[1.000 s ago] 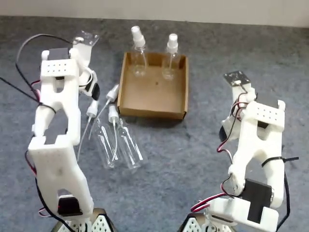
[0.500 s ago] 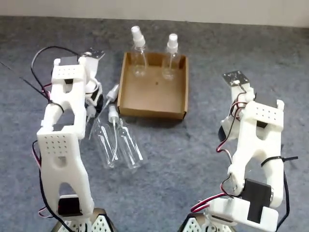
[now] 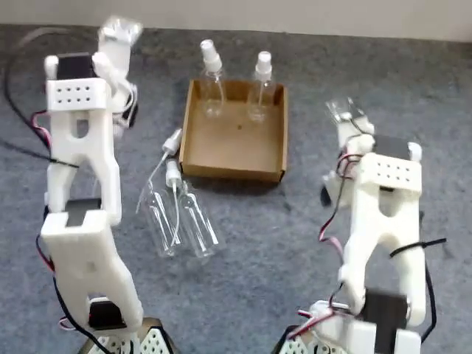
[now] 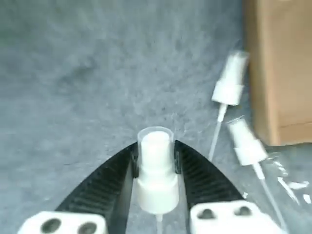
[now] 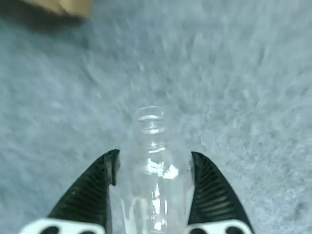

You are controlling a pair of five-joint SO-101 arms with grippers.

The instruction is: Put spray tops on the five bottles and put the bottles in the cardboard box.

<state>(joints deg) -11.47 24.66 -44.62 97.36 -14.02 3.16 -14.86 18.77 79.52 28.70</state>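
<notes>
My left gripper (image 3: 118, 33) is raised over the table's far left, shut on a white spray top (image 4: 156, 170). My right gripper (image 3: 343, 114) is right of the cardboard box (image 3: 236, 158) and shut on a clear, capless bottle (image 5: 153, 165). Two capped bottles (image 3: 212, 81) (image 3: 262, 85) stand at the box's far side. Two clear bottles (image 3: 158, 214) (image 3: 195, 221) lie in front of the box's near left corner. Two loose spray tops (image 3: 171, 141) (image 3: 173, 173) lie beside them, and these spray tops (image 4: 229, 83) (image 4: 246, 141) also lie next to the box (image 4: 278, 68) in the left wrist view.
Grey carpet (image 3: 295, 221) covers the table. The left arm's white links (image 3: 81, 184) stand beside the lying bottles. A corner of the box (image 5: 63, 6) shows in the right wrist view.
My left gripper dipped to the spray tops left of the box, took one and rose toward the far left. My right gripper shifted slightly left with its bottle.
</notes>
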